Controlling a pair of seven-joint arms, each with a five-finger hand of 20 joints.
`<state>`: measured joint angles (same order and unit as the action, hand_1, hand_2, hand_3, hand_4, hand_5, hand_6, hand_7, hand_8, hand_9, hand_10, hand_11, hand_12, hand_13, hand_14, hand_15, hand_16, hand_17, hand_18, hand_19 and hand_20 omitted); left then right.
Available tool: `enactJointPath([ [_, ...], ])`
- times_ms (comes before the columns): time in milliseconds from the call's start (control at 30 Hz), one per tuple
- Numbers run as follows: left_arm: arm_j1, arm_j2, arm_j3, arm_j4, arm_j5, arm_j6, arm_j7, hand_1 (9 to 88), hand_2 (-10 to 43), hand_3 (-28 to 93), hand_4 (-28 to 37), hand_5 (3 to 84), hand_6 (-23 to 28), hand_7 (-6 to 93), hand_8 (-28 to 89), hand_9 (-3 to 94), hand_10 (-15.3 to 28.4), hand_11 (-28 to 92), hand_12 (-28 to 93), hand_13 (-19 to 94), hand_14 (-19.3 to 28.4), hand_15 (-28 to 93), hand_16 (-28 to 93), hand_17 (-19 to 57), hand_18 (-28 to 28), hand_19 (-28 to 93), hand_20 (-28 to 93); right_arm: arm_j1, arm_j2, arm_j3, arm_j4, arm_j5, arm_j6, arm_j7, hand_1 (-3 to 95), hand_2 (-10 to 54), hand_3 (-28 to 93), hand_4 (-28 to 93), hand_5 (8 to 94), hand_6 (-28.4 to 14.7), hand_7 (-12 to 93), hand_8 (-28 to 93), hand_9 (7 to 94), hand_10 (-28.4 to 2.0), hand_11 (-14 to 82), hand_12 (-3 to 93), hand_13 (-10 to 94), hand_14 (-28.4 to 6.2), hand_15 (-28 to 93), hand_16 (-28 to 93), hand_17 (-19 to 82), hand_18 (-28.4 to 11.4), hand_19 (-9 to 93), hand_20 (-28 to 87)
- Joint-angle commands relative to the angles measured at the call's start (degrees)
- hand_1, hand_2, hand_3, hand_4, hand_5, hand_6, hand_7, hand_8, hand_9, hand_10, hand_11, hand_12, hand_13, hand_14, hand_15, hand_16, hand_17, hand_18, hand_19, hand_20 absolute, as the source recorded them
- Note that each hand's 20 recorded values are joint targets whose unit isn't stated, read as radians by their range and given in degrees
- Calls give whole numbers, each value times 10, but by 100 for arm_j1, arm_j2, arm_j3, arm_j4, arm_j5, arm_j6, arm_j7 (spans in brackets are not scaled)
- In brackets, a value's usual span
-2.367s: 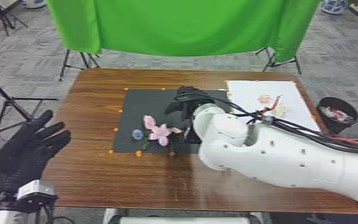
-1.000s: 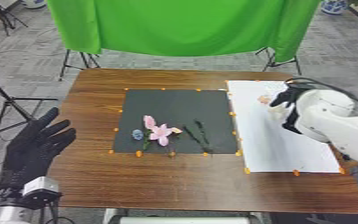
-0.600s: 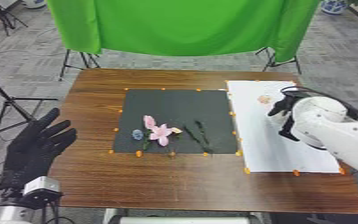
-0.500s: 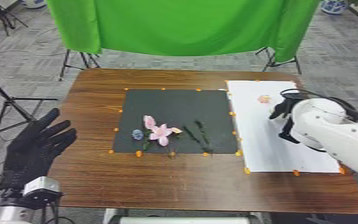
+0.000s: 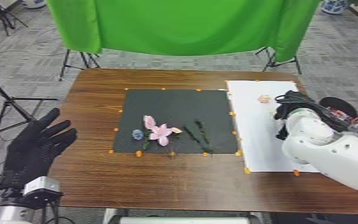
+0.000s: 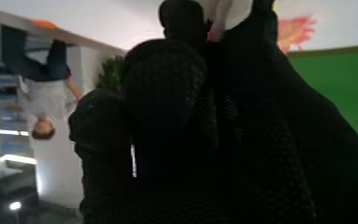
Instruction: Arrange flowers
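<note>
My right hand [image 5: 294, 101] is over the right side of the white sheet [image 5: 266, 145]. In the right wrist view the hand [image 6: 171, 95] has its fingers and thumb closed around a pale flower [image 6: 218, 16], mostly hidden by the glove. A peach flower [image 5: 264, 99] lies on the sheet beside that hand; its pink-orange petals [image 6: 295, 32] appear in the wrist view. On the black mat [image 5: 177, 107] lie a pink flower [image 5: 161, 133], a small blue flower [image 5: 137, 134] and dark green stems [image 5: 202, 134]. My left hand [image 5: 35, 145] is held open off the table's left edge.
Orange markers line the mat and sheet on the brown table [image 5: 175, 185]. A black bin [image 5: 339, 106] stands past the right edge, partly behind the right arm. A green cloth [image 5: 184, 25] hangs beyond the far edge.
My right hand has gone from the black mat to the white sheet and closed on the pale flower there. Lately it has shifted slightly toward the far edge. The left hand has barely moved.
</note>
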<state>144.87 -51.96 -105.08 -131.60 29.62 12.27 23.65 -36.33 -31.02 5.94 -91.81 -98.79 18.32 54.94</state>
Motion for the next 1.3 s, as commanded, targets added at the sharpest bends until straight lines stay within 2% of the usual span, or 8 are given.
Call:
enactJointPath([
  [33, 141, 42, -46, -18, -24, -4, 68, 294, 65, 617, -194, 380, 103, 69, -61, 333, 206, 259, 121, 221, 284, 558, -114, -58, 284, 547, 28, 517, 82, -97, -347, -251, 291, -65, 569, -66, 706, -282, 767, 26, 263, 1, 900, -71, 120, 257, 859, -19, 621, 160, 565, -135, 932, 314],
  [300, 301, 84, -165, -81, -63, 71, 139, 293, 65, 617, -193, 380, 103, 69, -62, 333, 206, 259, 121, 220, 284, 558, -114, -59, 284, 547, 27, 847, -213, 52, -902, -233, 34, -524, 572, -79, 723, -283, 785, 17, 240, 15, 913, -71, 122, 271, 867, -16, 621, 166, 570, -135, 932, 330],
  [367, 387, 197, -175, -90, -140, 127, 248, 293, 65, 619, -193, 380, 103, 69, -62, 333, 206, 259, 121, 220, 284, 558, -114, -59, 284, 547, 27, 895, -413, 85, -1024, -207, -132, -698, 572, -80, 724, -283, 786, 16, 236, 18, 914, -72, 122, 272, 866, -16, 622, 168, 571, -134, 932, 331],
  [567, 392, 250, -182, -98, -178, 151, 280, 293, 65, 619, -194, 380, 103, 69, -62, 333, 205, 260, 121, 220, 284, 558, -114, -59, 284, 547, 26, 1118, -1261, -108, -1051, -215, -493, -1059, 570, -79, 728, -283, 785, 16, 233, 23, 913, -74, 124, 272, 862, -17, 624, 172, 567, -135, 932, 336],
  [667, 315, 173, -147, -87, -113, 97, 172, 293, 64, 619, -194, 380, 103, 69, -62, 333, 205, 260, 121, 220, 284, 558, -114, -59, 284, 547, 26, 1174, -1589, -318, -962, -264, -527, -1075, 569, -79, 728, -283, 784, 16, 232, 24, 910, -76, 124, 271, 859, -18, 625, 173, 564, -135, 932, 337],
  [700, 367, 258, -145, -97, -166, 142, 238, 293, 65, 619, -194, 380, 103, 69, -62, 333, 205, 260, 121, 220, 284, 558, -114, -59, 284, 547, 26, 1194, -1673, -398, -925, -233, -547, -1060, 569, -79, 728, -283, 784, 16, 232, 24, 910, -76, 124, 271, 857, -19, 626, 173, 563, -135, 932, 337],
  [833, 274, 45, -202, -99, -26, 53, 11, 293, 64, 621, -194, 380, 103, 69, -62, 333, 206, 259, 121, 221, 284, 558, -114, -59, 284, 548, 26, 1178, -1854, -562, -809, -77, -774, -1011, 568, -76, 727, -283, 782, 16, 232, 25, 909, -76, 126, 271, 856, -20, 626, 173, 561, -136, 932, 337],
  [1300, 89, -316, -301, -74, 182, -137, -387, 293, 63, 622, -194, 380, 103, 68, -61, 334, 207, 259, 121, 220, 284, 558, -114, -63, 284, 544, 24, 1119, -1916, -1000, -642, -205, -850, -699, 565, -77, 731, -283, 781, 14, 230, 25, 910, -75, 140, 270, 855, -21, 624, 171, 560, -140, 932, 337],
])
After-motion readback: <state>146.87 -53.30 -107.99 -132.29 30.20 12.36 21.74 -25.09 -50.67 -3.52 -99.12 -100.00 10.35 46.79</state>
